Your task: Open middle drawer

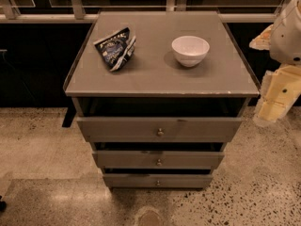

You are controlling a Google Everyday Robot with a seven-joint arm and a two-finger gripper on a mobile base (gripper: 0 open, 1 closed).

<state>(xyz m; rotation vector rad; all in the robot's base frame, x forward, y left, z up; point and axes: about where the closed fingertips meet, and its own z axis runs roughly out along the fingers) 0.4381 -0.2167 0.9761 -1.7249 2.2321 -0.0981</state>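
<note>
The middle drawer (197,160) sits on the cabinet's near face, between the top drawer (117,128) and the bottom drawer (131,180), with its small knob (159,162) at centre. The gripper (276,102) hangs well apart at the right edge; it is fully open. The three knobs stack closely, so a reach could catch the wrong one or slip off. The grey top (155,76) holds a white bowl (190,50) and a crumpled chip bag (115,47); speckled floor (42,140) surrounds it.
</note>
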